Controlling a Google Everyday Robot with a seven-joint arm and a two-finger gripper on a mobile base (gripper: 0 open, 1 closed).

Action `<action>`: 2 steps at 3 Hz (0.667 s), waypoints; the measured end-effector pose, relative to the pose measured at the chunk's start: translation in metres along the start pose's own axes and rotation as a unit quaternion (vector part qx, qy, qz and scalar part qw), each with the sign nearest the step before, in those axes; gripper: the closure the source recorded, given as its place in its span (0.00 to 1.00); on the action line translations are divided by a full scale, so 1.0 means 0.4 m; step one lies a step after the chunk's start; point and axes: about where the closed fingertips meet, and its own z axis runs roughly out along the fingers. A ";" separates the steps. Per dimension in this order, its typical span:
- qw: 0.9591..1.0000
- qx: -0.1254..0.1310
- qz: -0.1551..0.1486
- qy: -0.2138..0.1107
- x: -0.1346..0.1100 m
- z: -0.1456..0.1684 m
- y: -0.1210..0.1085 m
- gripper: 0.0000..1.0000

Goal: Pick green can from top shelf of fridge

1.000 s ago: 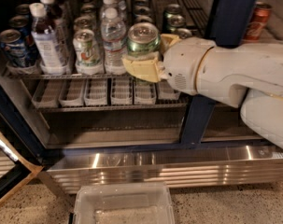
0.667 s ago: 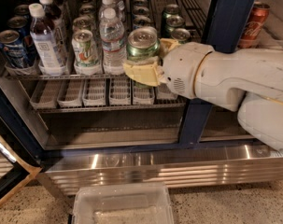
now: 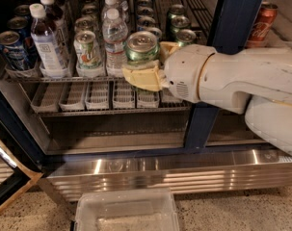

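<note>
far below the jaws, which sit just above the middle of the view, the floor (image 3: 232, 215) is pale speckled stone. a clear plastic bin (image 3: 126, 215) rests on it straight beneath them, and down to their left a tan-trimmed door panel (image 3: 10, 177) angles in.

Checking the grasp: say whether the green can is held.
Held: gripper at the shelf front clamps the green can between both fingers.
</note>
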 end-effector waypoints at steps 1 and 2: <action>1.000 -0.008 -0.001 -0.001 -0.008 -0.011 0.009 1.00; 1.000 -0.006 -0.004 -0.004 -0.013 -0.020 0.006 1.00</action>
